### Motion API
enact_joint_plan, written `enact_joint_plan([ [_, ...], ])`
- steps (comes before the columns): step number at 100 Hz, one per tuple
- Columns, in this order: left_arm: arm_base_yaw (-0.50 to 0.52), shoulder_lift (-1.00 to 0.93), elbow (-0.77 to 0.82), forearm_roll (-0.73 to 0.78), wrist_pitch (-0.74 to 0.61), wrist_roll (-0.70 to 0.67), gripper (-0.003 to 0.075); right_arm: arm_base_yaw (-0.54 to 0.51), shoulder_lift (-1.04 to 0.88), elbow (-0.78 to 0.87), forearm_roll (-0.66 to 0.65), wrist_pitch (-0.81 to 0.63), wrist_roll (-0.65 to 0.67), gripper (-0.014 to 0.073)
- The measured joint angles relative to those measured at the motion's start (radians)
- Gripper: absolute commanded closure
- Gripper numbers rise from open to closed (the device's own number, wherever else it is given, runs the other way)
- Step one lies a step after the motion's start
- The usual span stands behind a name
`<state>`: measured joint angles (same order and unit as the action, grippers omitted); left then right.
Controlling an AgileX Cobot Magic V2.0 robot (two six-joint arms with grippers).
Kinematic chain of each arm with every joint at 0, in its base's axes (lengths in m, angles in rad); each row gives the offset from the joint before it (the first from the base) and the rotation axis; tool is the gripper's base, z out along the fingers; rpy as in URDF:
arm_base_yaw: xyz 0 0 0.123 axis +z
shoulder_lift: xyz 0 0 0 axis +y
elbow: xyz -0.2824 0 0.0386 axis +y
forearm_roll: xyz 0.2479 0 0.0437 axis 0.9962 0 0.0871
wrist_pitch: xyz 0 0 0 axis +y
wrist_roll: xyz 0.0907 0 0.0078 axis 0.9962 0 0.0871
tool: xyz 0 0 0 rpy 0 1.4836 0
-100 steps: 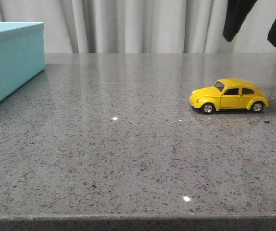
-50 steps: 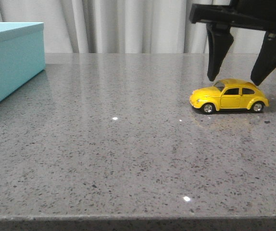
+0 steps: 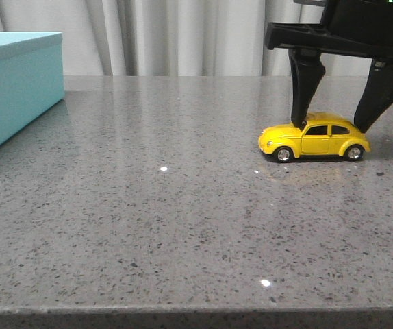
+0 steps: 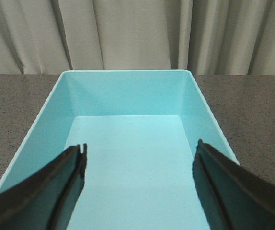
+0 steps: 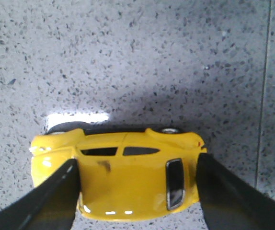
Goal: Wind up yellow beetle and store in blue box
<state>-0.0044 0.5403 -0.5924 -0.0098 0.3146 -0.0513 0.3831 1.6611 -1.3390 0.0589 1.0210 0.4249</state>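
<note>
The yellow beetle (image 3: pixel 314 140) stands on its wheels on the grey table at the right, nose pointing left. My right gripper (image 3: pixel 328 127) is down over it from above, jaws wide open: one finger (image 3: pixel 300 110) at the windscreen end, the other (image 3: pixel 373 103) at the tail. In the right wrist view the beetle's roof (image 5: pixel 128 182) fills the gap between the fingers of the right gripper (image 5: pixel 136 165). The blue box (image 3: pixel 15 92) stands at the far left. In the left wrist view my left gripper (image 4: pixel 140 153) hangs open and empty over the blue box's open inside (image 4: pixel 128 158).
Grey speckled tabletop (image 3: pixel 169 219) with its front edge near the bottom of the front view. Pale curtains (image 3: pixel 183 34) hang behind the table's far edge.
My right gripper came down from the top of the view onto the beetle. Gripper and beetle have both shifted a little to the left. The box has not moved.
</note>
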Motion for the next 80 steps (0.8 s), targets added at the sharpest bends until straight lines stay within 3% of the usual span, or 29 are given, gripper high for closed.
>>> enact_joint_plan([
  [25, 0.000, 0.000, 0.000, -0.002, 0.001, 0.000, 0.0258, -0.030, 0.000, -0.004, -0.024, 0.030, 0.000, 0.0084],
  [64, 0.000, 0.000, 0.000, -0.002, 0.002, 0.000, 0.0258, -0.180, -0.028, -0.004, -0.209, 0.173, 0.000, 0.0084],
  [80, 0.000, 0.000, 0.000, -0.002, 0.002, 0.000, 0.0258, -0.192, -0.074, -0.004, -0.229, 0.187, -0.002, 0.0084],
])
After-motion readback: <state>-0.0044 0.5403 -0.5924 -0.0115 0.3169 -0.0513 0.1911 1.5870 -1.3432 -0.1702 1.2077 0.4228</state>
